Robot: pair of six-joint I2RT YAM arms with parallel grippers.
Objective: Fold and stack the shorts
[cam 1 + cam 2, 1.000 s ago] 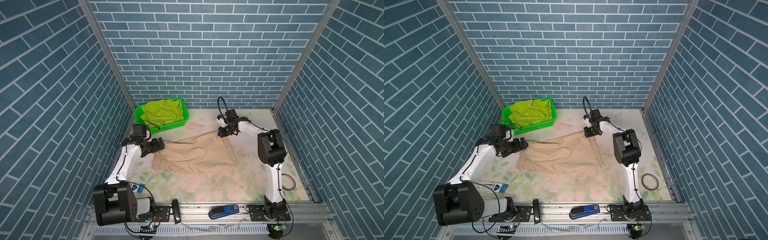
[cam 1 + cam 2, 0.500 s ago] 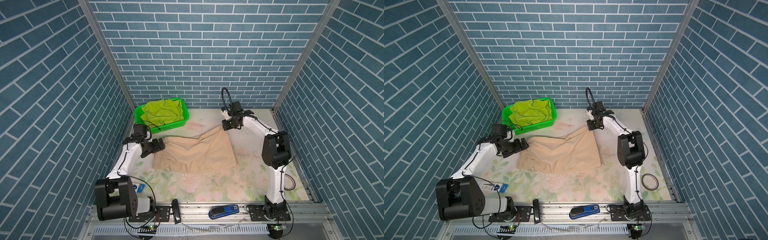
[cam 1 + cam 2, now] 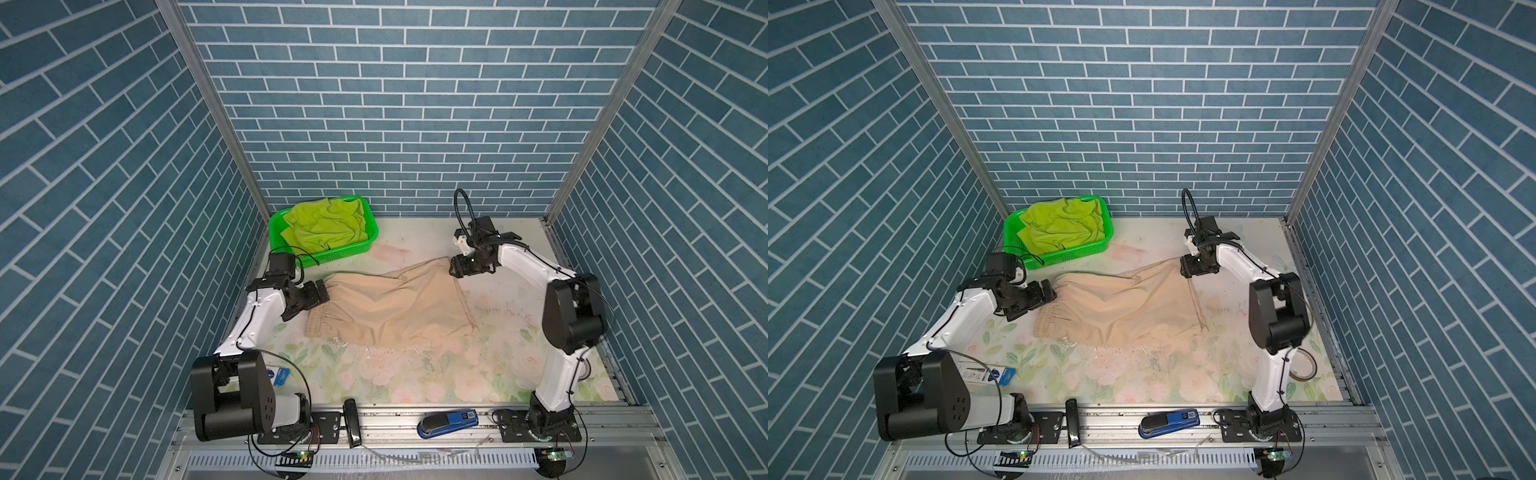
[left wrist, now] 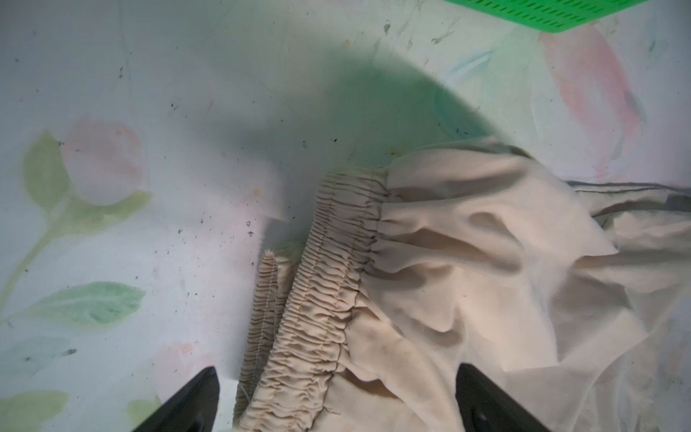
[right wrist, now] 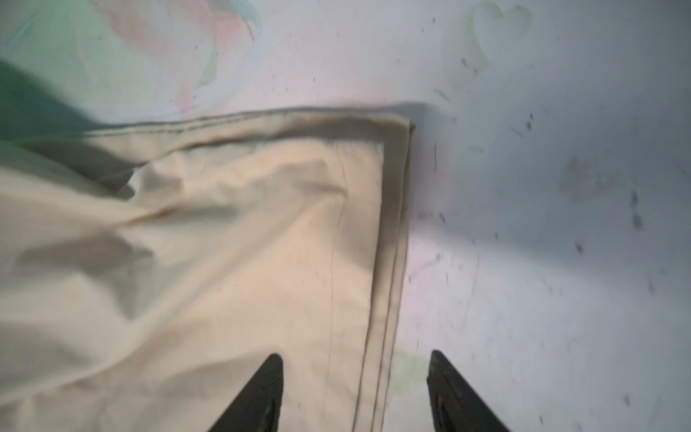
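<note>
Comparing with a second ago: right gripper then pinched shut on the far right hem corner and holding it lifted off the mat. Now jaws apart, one finger over the cloth and one over bare mat, hem edge between them, clamping nothing. Corner now down flat. Left gripper unchanged: jaws wide apart over the far end of the waistband at the left, gripping nothing.

Item: beige shorts. Lies spread on the floral mat in the middle of the table, between the two grippers. Gathered elastic waistband at the left, straight doubled hem at the right. Soft creases across the middle, near edge uneven and rumpled.

Item: lime green shorts. Sits crumpled inside the green basket at the far left, well apart from the beige pair.

Count:
- shorts: two, one beige and one lime green
- basket: one
- grippers: two
- blue stapler: one, on the near rail
- black bar: one, on the same rail, left of the stapler
- tape roll: one, at the near right, partly hidden behind the right arm
</note>
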